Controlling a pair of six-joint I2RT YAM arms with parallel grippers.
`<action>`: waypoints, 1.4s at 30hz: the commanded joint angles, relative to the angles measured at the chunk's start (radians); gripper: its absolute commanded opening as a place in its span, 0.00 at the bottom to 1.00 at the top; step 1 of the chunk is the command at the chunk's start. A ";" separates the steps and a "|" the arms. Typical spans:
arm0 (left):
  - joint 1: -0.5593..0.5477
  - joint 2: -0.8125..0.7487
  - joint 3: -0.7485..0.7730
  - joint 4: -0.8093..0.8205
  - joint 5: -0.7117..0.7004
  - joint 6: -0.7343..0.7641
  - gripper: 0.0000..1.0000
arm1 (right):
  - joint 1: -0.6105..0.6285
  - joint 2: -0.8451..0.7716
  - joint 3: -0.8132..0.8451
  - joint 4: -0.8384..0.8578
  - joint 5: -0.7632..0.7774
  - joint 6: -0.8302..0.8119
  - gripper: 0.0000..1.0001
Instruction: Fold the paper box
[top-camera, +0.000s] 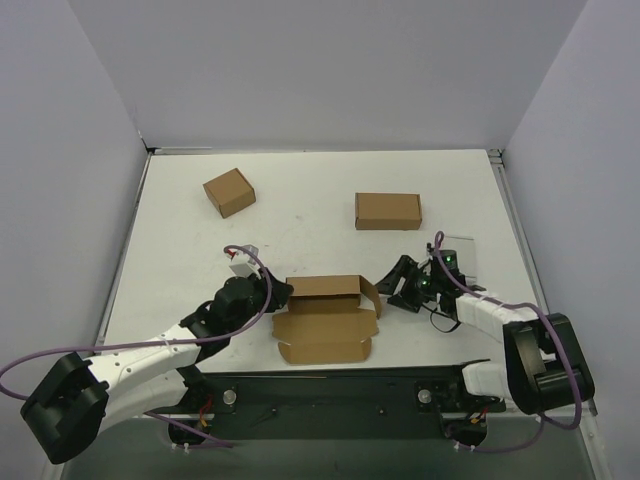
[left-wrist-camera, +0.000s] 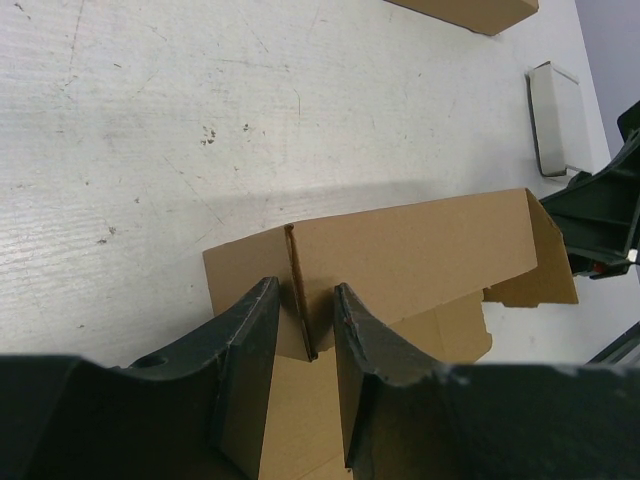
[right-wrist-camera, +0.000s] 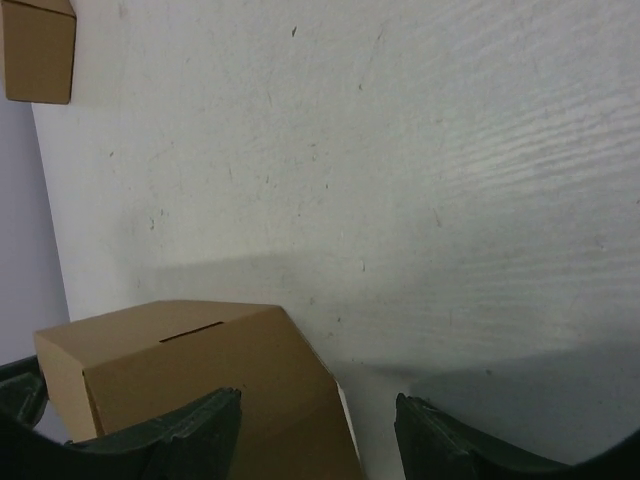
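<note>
While the left gripper (top-camera: 277, 297) works the left end of the paper box (top-camera: 325, 320), we are about midway through, by my reading. The box sits at the middle of the worktop's near edge, between the two arms. Its far wall is up and a broad panel lies flat towards the near edge. A side flap curls loose at the right end.

In the left wrist view the dark fingers (left-wrist-camera: 250, 350) straddle an upright cardboard wall. They are only a little apart, with a sliver of daylight either side, so I would not call it a pinch. The right gripper (top-camera: 395, 283) hovers just off the box's right end. Its fingers are spread wide with nothing between them, and a brown corner of the box lies beside one of them in its own wrist view.

What looks left to do is raise the side walls, tuck the tabs and bring the lid over.

The table (top-camera: 300, 215) is white and matte, with fine scratches and a few dark specks up close. Plain pale walls close it in at the far edge and both sides. A squarish carton (top-camera: 229, 192) rests towards the far left corner. A closed brown box (top-camera: 388, 210) sits right of centre on the far half. A pale grey case (left-wrist-camera: 555, 120) lies near the right gripper.
</note>
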 joint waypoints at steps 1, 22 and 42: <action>0.009 0.010 0.031 -0.052 -0.010 0.027 0.38 | 0.026 -0.079 -0.034 -0.039 -0.037 0.006 0.59; 0.013 -0.024 0.057 -0.117 -0.024 0.059 0.38 | 0.164 -0.518 0.029 -0.475 0.248 -0.163 0.72; 0.013 0.010 0.078 -0.115 -0.014 0.073 0.38 | 0.341 -0.432 0.045 -0.501 0.306 -0.215 0.59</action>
